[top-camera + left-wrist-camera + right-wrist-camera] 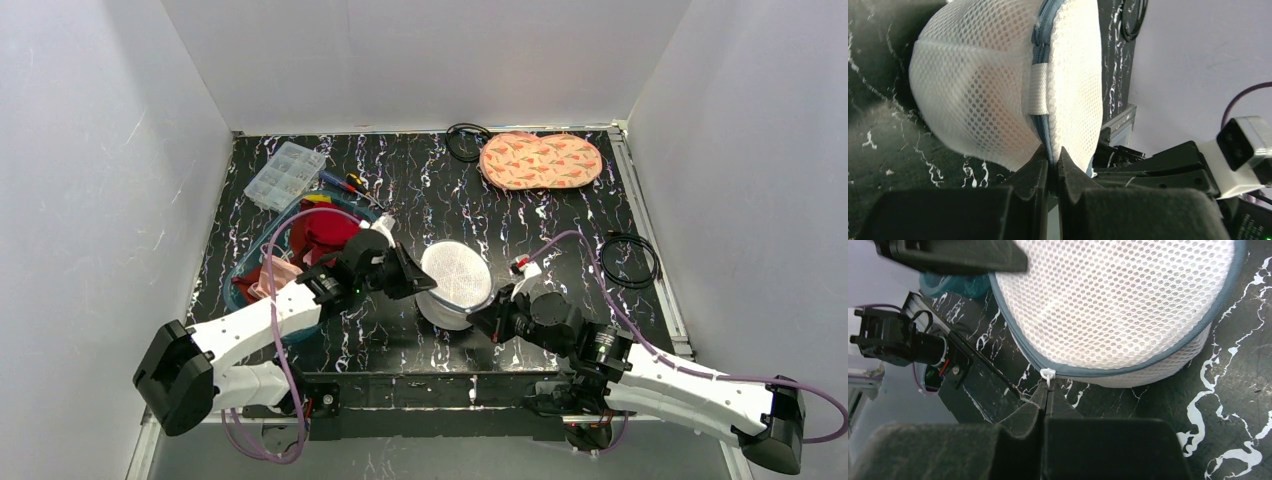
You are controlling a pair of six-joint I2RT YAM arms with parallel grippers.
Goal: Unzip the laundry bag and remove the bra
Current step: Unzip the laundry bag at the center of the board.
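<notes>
From above, the laundry bag (457, 272) stands upright, slightly tilted, at the middle of the bench (560, 230), with one round flat end facing up and right. The left end effector (412, 278) touches it from the left and the right end effector (492, 318) from the lower right. A tub of red clothes (318, 240) sits just left of them.

In the left wrist view the bag fills the upper left of the frame. At bottom centre, the fingers (1034, 172) are closed on its blue-grey zip (1040, 50) at the rim. A pinkish tint through the mesh is probably the bra (993, 112), which would put it inside the bag.

In the right wrist view the bag fills the upper right. At bottom centre, the fingers are pressed together on the small white pull tab (1047, 373) that hangs from the zip. Along the stretch shown, the trim lies flat with no gap.

As I judge it, both grips are set and nothing more is done. The bag is yet to be unzipped, and then the bra has to come out.
</notes>
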